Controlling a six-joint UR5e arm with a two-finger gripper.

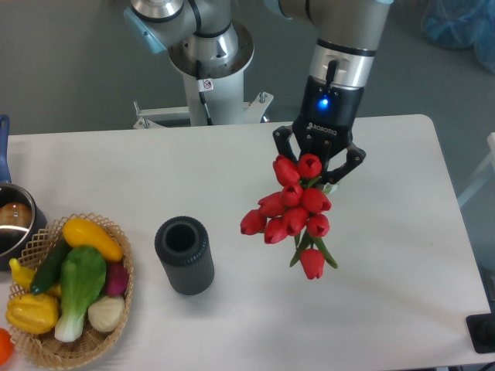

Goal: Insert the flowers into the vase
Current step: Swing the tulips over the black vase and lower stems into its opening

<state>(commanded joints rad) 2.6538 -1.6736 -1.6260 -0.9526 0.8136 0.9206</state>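
Red flowers (pixel 294 212), ten buds, pinched in end effector (pixel 319 171); one vase (pixel 185 254) apart.

A white table (pixel 193 162) with rounded corners filled most of the view, lit evenly, with soft shadows only. Beyond its far edge, from ten to two o'clock, lay a plain grey floor (pixel 69 62). At one o'clock a crumpled blue bag (pixel 456 23) sat on that floor. At three o'clock a pale frame (pixel 473 185) stood just beside the table's edge; at four o'clock, a small dark block (pixel 481 334).
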